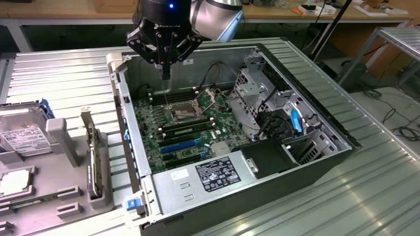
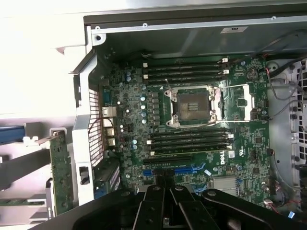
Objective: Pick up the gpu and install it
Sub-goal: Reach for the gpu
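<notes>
**Gpu stands in its rack; pincer hangs shut and empty over the open computer**

Nearest us, on the exterior view's left, the gpu (image 1: 93, 157) stands on its long edge in a grey rack (image 1: 66, 209), just beside the computer case (image 1: 328, 123) and not touching the pincer. We judge that it is parked upright so its top edge can be pinched from above. A hard drive (image 1: 23, 132) lies further along the same rack.

The case lies on its side on the ribbed metal counter (image 1: 66, 78) with the panel off, likely so that the slots face upward. Inside it we pass the power supply (image 1: 210, 177), the blue slots (image 1: 180, 146) and the motherboard (image 1: 154, 120) with its bare processor socket (image 1: 186, 112).

At the far end the pincer (image 1: 166, 73) hangs above the board, fingers pressed together and gripping nothing.
</notes>
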Robot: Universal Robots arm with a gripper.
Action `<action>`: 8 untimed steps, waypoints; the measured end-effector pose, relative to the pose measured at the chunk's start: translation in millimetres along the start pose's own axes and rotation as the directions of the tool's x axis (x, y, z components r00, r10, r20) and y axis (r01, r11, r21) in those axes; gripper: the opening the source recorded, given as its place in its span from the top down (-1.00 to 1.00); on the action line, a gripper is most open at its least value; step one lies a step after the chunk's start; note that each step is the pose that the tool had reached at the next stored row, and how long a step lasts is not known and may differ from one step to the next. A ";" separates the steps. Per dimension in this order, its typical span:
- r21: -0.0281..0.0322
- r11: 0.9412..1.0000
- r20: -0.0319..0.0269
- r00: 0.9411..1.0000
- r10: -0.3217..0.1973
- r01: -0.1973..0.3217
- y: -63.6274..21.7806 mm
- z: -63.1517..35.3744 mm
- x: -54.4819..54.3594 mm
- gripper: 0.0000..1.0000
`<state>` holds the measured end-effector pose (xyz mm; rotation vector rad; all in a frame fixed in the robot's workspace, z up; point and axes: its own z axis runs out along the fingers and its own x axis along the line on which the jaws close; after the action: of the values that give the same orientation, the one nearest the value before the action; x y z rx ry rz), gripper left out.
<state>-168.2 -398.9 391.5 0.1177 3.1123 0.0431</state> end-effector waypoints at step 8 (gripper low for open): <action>0.000 1.000 0.000 1.000 0.000 0.000 -1.0 0.4 13.3 0.79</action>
<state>-181.6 -398.9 390.8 0.1177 3.1123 0.0431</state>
